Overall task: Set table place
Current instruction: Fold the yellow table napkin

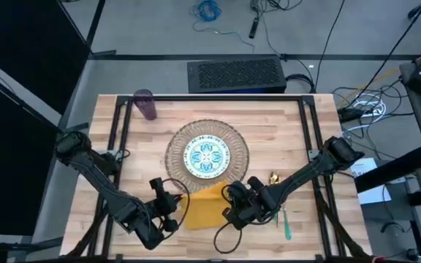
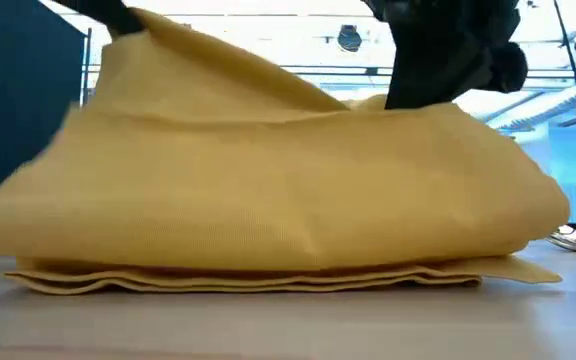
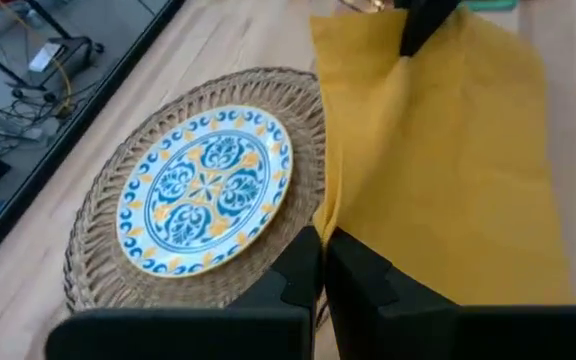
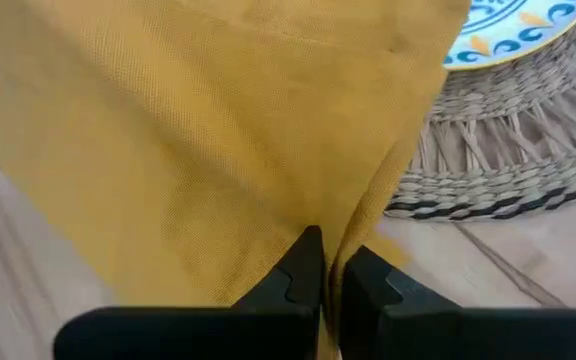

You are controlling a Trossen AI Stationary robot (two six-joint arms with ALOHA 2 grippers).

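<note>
The mustard-yellow napkin (image 1: pixel 205 208) lies near the table's near edge, just in front of the round woven mat (image 1: pixel 172 150), which carries the teal-patterned plate (image 1: pixel 207 155). My left gripper (image 1: pixel 172 210) is shut on the napkin's left side, my right gripper (image 1: pixel 234 203) on its right side. In the low view the napkin (image 2: pixel 268 190) has its upper layer raised, and its lower folded layers (image 2: pixel 248 282) rest on the table. The purple cup (image 1: pixel 145 104) stands at the far left. The gold spoon (image 1: pixel 274 177) and a teal handle (image 1: pixel 286 223) lie right of the napkin. My left gripper pinches the napkin's edge (image 3: pixel 330 215) beside the mat between its two fingers, coming level from the table's left. The cloth rises to the fingers, while the rest lies on the table. My right gripper pinches a fold of the napkin (image 4: pixel 353 215) near the mat's fringe between its fingers, coming from the table's right. How many layers it has I cannot tell. The cloth slopes away from the fingers, slack.
The table's black frame rails (image 1: pixel 123 117) run along its left and right sides. A dark box (image 1: pixel 236 74) sits beyond the far edge. Bare wood (image 1: pixel 291 139) lies to the mat's right.
</note>
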